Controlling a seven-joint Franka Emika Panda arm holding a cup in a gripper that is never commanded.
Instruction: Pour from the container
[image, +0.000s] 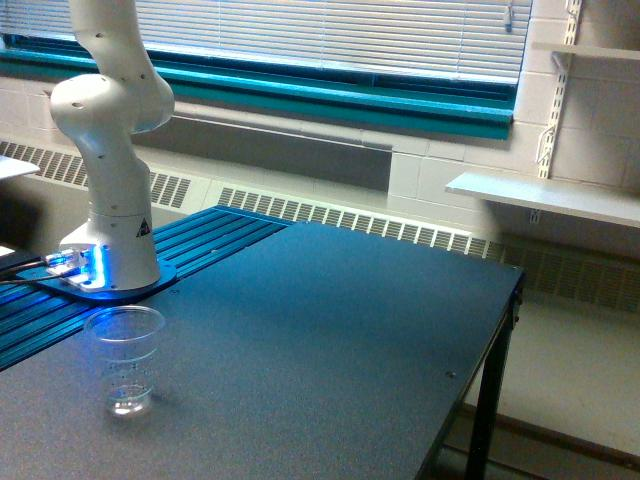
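A clear plastic cup (124, 360) stands upright near the left front of the dark tabletop (330, 340), just in front of the white robot arm's (108, 140) lit base (105, 272), with open surface all around it. The arm rises out of the top of the picture, so its tool is out of view and its state cannot be told, and the rounded container does not show. Behind the tabletop run a wall heater (350, 220), window blinds (330, 35) and a white shelf (545, 197) at far right.

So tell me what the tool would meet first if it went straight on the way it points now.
Cannot tell: the tool is out of the picture. Only the white robot arm's base and lower links show, beside the clear tapered plastic cup on the dark grey table.
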